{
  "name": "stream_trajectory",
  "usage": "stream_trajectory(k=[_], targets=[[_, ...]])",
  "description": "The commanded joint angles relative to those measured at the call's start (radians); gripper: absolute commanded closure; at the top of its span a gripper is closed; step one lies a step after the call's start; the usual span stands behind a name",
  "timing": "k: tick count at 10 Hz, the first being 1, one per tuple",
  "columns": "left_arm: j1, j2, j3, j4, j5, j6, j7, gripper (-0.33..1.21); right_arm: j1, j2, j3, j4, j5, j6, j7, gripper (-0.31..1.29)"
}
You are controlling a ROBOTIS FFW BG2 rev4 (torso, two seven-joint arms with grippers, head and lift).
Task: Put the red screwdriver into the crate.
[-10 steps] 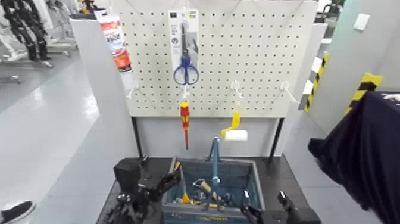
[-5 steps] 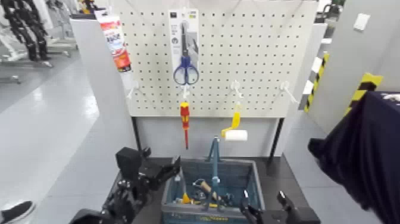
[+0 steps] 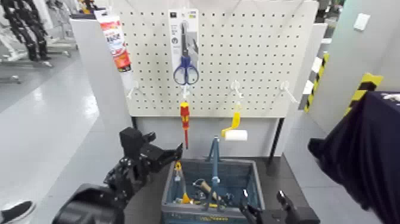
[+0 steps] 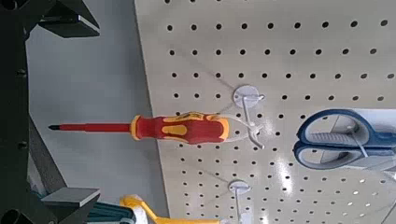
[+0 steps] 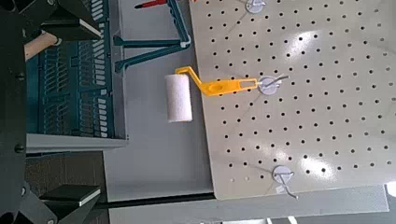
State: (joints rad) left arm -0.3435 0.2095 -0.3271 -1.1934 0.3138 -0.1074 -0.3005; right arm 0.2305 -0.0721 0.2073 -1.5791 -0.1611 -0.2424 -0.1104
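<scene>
The red screwdriver [image 3: 185, 121] hangs tip down from a hook on the white pegboard [image 3: 256, 65], above the crate's left end. It fills the middle of the left wrist view [image 4: 177, 127]. The dark blue-grey crate [image 3: 257, 179] with its upright blue handle [image 3: 214, 156] stands below on a dark table and holds several tools. My left gripper [image 3: 172, 155] is open and empty, raised left of the crate and just left of the screwdriver's tip, apart from it. My right gripper [image 3: 262, 205] is open and empty, low at the crate's front right.
Blue-handled scissors [image 3: 186, 64] hang above the screwdriver. A yellow-handled paint roller [image 3: 234, 128] hangs to its right, over the crate. A red and white tube [image 3: 116, 44] hangs at the board's left edge. Something draped in dark cloth [image 3: 363, 155] stands at the right.
My left arm has lifted from beside the crate and moved up toward the pegboard, closer to the screwdriver's tip. The right arm has not moved.
</scene>
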Motion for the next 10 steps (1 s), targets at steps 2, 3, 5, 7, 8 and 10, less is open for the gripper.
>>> stream_trajectory(k=[2, 3, 5, 7, 8, 10], targets=[[-0.112, 0.011, -0.026, 0.091, 0.014, 0.012, -0.066, 0.10, -0.006, -0.003, 0.004, 0.001, 0.000, -0.006, 0.000, 0.14], [-0.147, 0.008, -0.030, 0.129, 0.024, 0.011, -0.097, 0.10, -0.011, -0.005, 0.006, 0.001, -0.002, -0.008, 0.000, 0.14], [-0.207, -0.001, -0.049, 0.201, 0.042, 0.006, -0.157, 0.10, -0.014, -0.005, 0.009, 0.001, -0.002, -0.012, 0.000, 0.14], [-0.278, -0.010, -0.081, 0.290, 0.070, -0.008, -0.247, 0.10, -0.017, -0.005, 0.011, 0.001, -0.002, -0.015, 0.000, 0.14], [-0.304, -0.015, -0.087, 0.319, 0.074, -0.009, -0.276, 0.10, -0.017, -0.005, 0.012, 0.001, -0.002, -0.017, 0.000, 0.14], [-0.359, -0.022, -0.102, 0.397, 0.099, -0.011, -0.351, 0.11, -0.019, -0.005, 0.014, 0.002, -0.002, -0.018, 0.000, 0.14]])
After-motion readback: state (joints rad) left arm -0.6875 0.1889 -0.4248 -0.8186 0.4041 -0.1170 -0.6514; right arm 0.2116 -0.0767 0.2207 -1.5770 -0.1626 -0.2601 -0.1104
